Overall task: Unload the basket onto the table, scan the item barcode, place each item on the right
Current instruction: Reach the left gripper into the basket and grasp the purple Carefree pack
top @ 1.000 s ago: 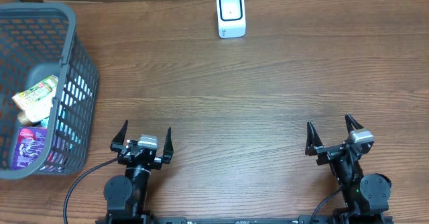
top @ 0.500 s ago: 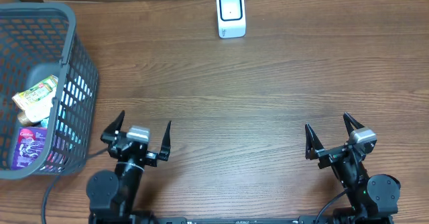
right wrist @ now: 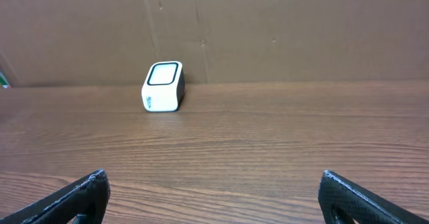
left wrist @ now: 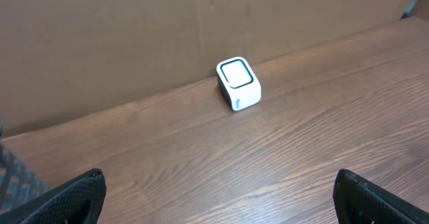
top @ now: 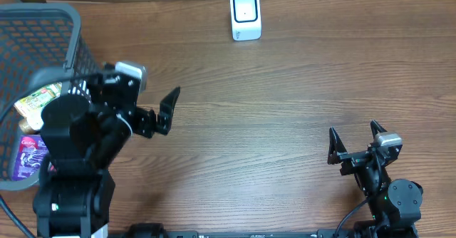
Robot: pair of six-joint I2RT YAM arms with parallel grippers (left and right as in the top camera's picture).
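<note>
Because the pouch in the basket at nine o'clock looks light, soft and slippery, pinching its top edge seems best; left gripper and right gripper show jaws apart.

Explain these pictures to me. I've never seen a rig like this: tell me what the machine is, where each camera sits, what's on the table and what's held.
These are two robot arms at a wooden table, each ending in a two-finger tool. One picture looks straight down from above; the other two come from cameras on the wrists, so each shows its own dark fingertips at the bottom corners. The left tool and the right tool are both open and hold nothing. At the far edge stands a small white scanner. At the left sits a grey basket holding a green-yellow packet and a purple packet. No item is picked up yet.
</note>
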